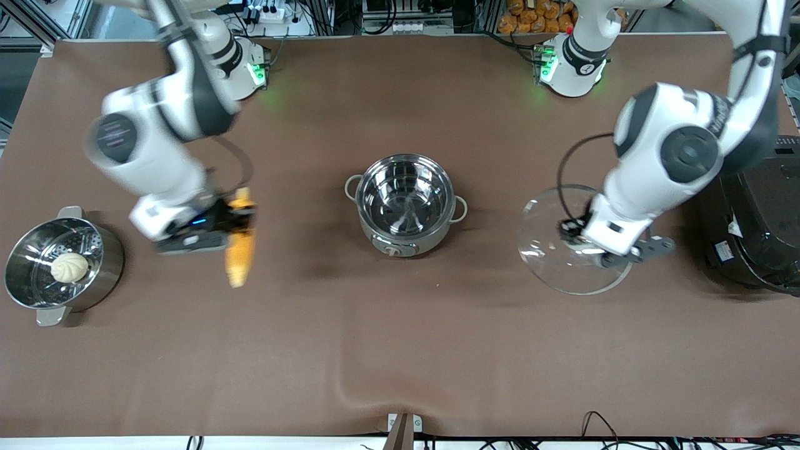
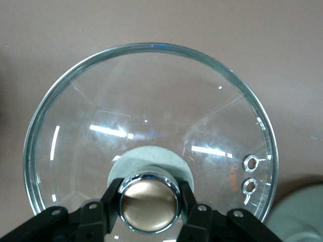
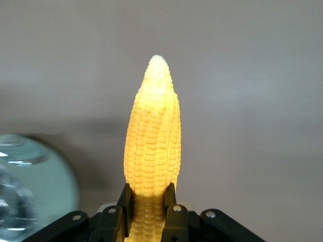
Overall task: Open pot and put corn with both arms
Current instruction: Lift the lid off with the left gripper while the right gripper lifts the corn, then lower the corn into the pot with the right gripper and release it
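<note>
The pale-grey pot (image 1: pixel 407 203) stands open in the middle of the table, its shiny steel inside empty. My left gripper (image 1: pixel 578 239) is shut on the knob (image 2: pixel 149 202) of the glass lid (image 1: pixel 565 240) and holds it over the table toward the left arm's end; the lid (image 2: pixel 151 116) fills the left wrist view. My right gripper (image 1: pixel 237 220) is shut on the yellow corn (image 1: pixel 240 244) and holds it above the table between the steamer pot and the pot. In the right wrist view the corn (image 3: pixel 153 136) sticks out from between the fingers (image 3: pixel 170 201).
A bare steel steamer pot (image 1: pixel 25 294) with a white bun (image 1: pixel 69 267) stands at the right arm's end. A big black rice cooker (image 1: pixel 759 225) stands at the left arm's end. The brown table cover has a crease near its front edge (image 1: pixel 350 375).
</note>
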Controlling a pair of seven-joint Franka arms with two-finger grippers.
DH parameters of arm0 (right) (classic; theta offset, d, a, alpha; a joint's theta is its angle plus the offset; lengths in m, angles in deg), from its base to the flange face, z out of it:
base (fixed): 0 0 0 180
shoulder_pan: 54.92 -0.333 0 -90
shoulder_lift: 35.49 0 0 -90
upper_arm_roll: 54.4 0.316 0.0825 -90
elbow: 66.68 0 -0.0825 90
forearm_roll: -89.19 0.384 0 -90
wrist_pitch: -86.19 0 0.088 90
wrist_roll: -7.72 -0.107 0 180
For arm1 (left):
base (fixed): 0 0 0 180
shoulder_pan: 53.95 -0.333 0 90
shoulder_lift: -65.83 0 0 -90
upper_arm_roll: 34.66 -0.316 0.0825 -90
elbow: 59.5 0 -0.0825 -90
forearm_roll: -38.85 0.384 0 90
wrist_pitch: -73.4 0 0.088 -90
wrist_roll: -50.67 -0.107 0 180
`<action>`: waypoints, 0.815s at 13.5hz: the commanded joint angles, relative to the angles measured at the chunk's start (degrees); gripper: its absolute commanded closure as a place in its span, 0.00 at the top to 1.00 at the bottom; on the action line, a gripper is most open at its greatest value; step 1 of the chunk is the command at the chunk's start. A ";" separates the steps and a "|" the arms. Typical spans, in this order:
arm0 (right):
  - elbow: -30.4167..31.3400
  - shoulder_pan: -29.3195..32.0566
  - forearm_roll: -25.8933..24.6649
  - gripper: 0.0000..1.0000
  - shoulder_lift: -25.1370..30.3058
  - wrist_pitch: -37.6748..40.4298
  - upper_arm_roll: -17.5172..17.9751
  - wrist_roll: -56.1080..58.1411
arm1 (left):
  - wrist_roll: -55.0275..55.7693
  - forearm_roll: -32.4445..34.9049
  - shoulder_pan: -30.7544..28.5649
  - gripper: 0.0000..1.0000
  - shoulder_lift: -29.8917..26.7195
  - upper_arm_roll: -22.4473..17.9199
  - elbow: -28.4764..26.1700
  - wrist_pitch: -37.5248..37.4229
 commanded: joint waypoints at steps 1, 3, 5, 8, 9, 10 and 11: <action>-7.75 -8.78 1.44 0.00 -6.81 0.25 -0.68 -16.52 | -2.60 0.84 -3.97 0.00 -1.87 1.14 -7.91 7.33; -7.85 -14.14 1.44 0.00 -7.61 -1.94 -0.77 -22.69 | -5.76 0.84 -6.71 0.00 -1.87 1.23 -15.02 15.93; -8.81 -18.98 1.01 0.00 -9.97 -4.22 -0.77 -31.11 | -7.09 0.84 -8.12 0.00 -1.17 1.14 -21.62 24.46; -9.25 -21.28 0.39 0.00 -12.00 -6.70 -0.86 -40.20 | -7.71 0.84 -8.99 0.00 1.20 0.96 -24.72 28.18; -9.25 -21.29 0.39 0.00 -12.36 -6.70 -0.86 -40.29 | -8.23 0.92 -10.74 0.00 1.90 1.14 -25.86 30.28; -9.25 -21.29 0.21 0.54 -12.45 -6.70 -1.03 -40.38 | -9.71 0.92 -11.11 0.00 2.43 1.14 -26.74 31.86; -9.17 -21.20 -0.66 1.00 -12.36 -6.44 -1.12 -40.47 | -9.99 0.92 -11.11 0.00 2.78 1.14 -27.10 32.23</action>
